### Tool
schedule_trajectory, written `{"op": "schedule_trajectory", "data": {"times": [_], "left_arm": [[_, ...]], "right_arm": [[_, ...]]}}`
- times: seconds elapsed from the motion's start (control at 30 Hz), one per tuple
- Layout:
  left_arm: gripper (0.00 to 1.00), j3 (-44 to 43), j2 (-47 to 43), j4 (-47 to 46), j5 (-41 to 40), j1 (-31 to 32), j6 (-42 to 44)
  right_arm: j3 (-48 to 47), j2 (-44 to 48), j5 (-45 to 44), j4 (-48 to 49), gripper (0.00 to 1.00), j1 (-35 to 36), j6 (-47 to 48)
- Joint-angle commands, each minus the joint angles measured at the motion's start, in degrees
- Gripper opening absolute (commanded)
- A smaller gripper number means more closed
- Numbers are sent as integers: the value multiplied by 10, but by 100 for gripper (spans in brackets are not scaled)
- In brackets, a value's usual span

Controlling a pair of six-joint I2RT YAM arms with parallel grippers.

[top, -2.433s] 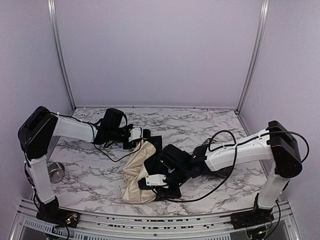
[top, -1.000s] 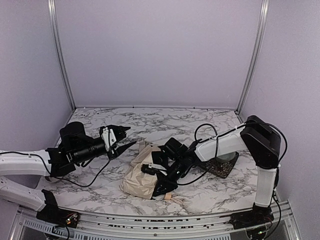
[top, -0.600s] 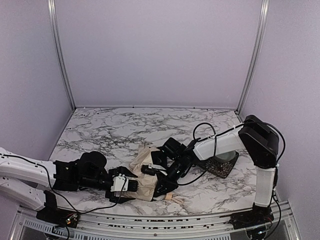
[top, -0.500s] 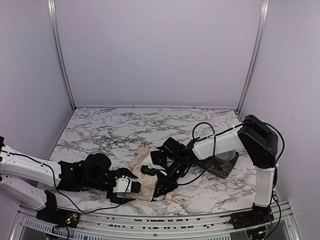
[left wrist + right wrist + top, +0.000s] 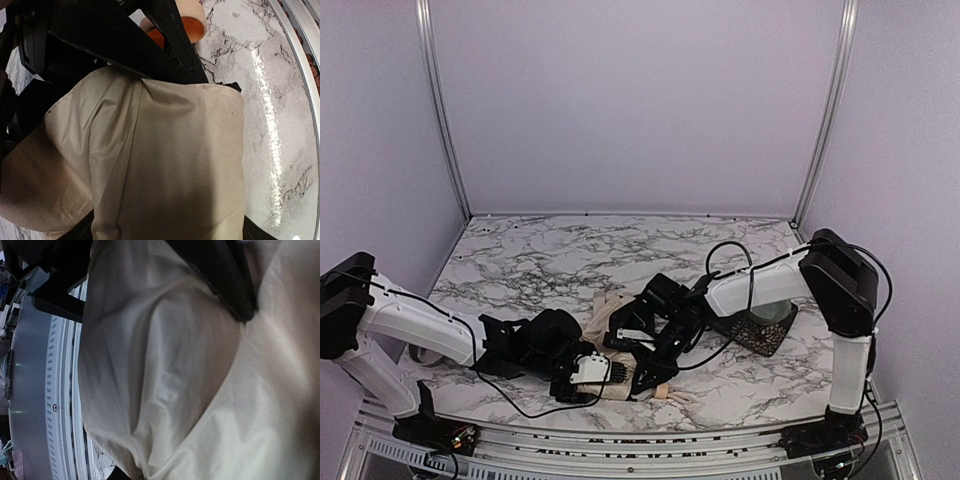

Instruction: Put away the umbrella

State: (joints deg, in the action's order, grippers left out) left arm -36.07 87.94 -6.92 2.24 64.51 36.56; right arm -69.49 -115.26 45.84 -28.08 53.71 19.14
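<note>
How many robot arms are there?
2. The left arm reaches in low from the left; the right arm bends in from the right. Both meet at the cream umbrella in the middle. None seems hidden.

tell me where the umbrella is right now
Top view: the umbrella lies bunched on the marble table near the front edge, about centre, between the left arm and the right arm.

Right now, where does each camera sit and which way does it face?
Top external: fixed above and behind the bases, looking down at the marble table; left arm and right arm meet at the umbrella.
Left wrist: on the left arm, close over the fabric, facing the tan handle; black robot parts cross the top.
Right wrist: on the right arm, fabric fills it, near-edge rail beyond; black finger on top.
Shared: all three show the umbrella.
</note>
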Motion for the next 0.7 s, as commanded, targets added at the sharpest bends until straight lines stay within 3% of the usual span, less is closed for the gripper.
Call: {"op": "schedule_trajectory", "data": {"times": [0.0, 0.13, 0.4, 0.53, 0.67], "left_arm": [[73, -42, 42, 124, 63, 3, -31], [67, -101, 109, 187, 80, 2, -52], [59, -158, 177, 252, 122, 0, -68], [56, -167, 181, 266, 170, -15, -71], [55, -182, 193, 286, 216, -30, -71]], "right_arm": [[14, 56, -70, -17, 13, -1, -29], [37, 114, -99, -10, 43, -1, -46], [117, 241, -183, 19, 71, -1, -82], [145, 313, -264, 42, 74, -1, -95], [213, 408, -354, 135, 74, 16, -95]]}}
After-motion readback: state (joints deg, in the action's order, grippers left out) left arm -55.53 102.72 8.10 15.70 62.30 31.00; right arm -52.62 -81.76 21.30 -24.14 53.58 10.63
